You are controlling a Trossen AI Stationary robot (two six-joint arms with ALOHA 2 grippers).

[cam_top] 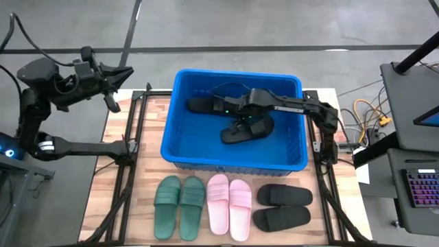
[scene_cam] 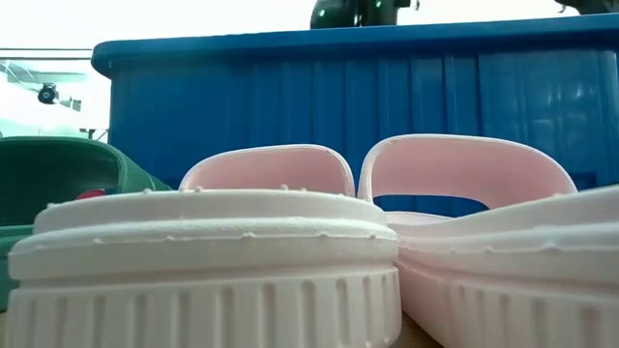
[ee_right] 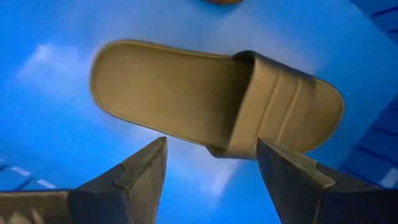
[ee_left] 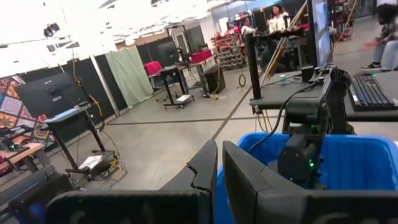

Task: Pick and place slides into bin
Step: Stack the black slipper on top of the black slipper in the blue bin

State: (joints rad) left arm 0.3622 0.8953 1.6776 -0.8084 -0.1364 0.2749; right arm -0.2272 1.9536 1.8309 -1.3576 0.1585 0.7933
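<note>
Our right gripper [ee_right: 211, 163] hangs inside the blue bin [cam_top: 180, 140], fingers partly open over a black slide [ee_right: 211, 99]; left gripper [ee_left: 219, 171] waits, fingers nearly together.

Premises: robotics lab or workshop hall. Evidence: concrete floor [cam_top: 240, 24] with taped lines, black partition panels [ee_left: 127, 59], wheeled equipment stands [ee_left: 78, 118], a keyboard [ee_left: 370, 93] on a workstation desk, loose cables [cam_top: 367, 113] beside the wooden counter [cam_top: 116, 178], people seated in the background.

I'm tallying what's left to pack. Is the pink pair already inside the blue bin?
No: the pink pair lies on the table in front of the bin, between the green pair and a black pair.
</note>
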